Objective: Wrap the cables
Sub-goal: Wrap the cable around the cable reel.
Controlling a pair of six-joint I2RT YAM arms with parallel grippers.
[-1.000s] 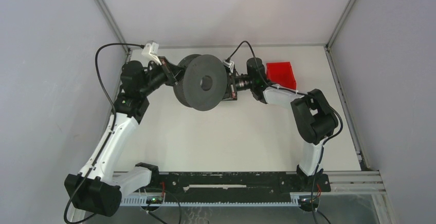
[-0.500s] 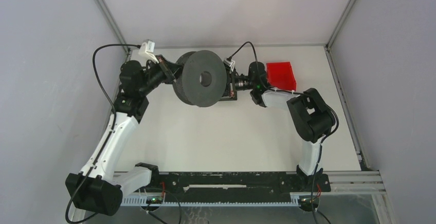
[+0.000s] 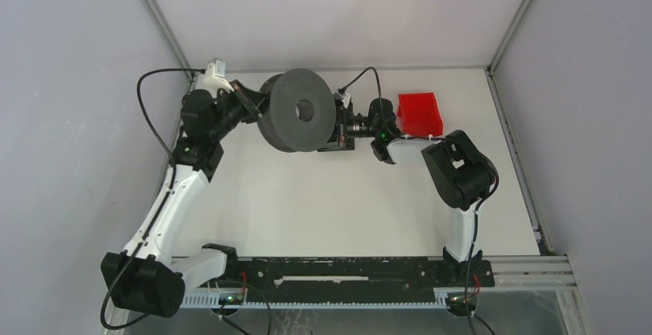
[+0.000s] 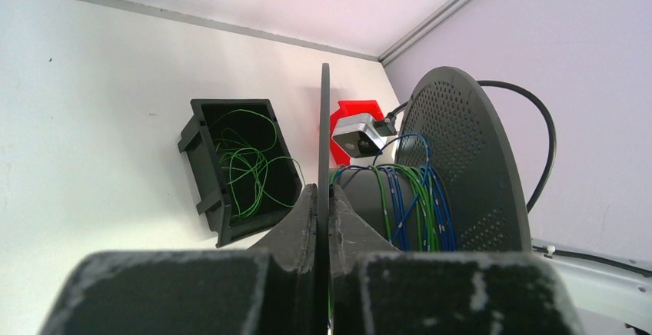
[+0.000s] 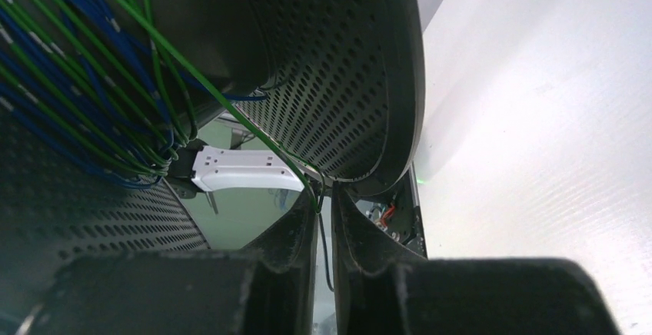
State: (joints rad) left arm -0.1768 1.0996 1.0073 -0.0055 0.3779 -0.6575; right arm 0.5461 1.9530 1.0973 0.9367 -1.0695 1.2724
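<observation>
A large dark grey plastic spool (image 3: pixel 300 112) with perforated round flanges is held up over the far part of the white table (image 3: pixel 323 204). The left gripper (image 4: pixel 324 197) is clenched on the thin edge of one flange, apparently to steady the spool so that wire can be laid onto it. Thin green and blue cables (image 4: pixel 407 204) are wound round the spool's core. More loose green loops lie in an open black plastic box (image 4: pixel 201 166) on the table below, near a red plastic bin (image 3: pixel 420 114). The right gripper (image 5: pixel 323 197) sits close under the spool with its fingers almost together. A single green strand runs between them, probably so that they can guide it. Whether they pinch it cannot be told.
</observation>
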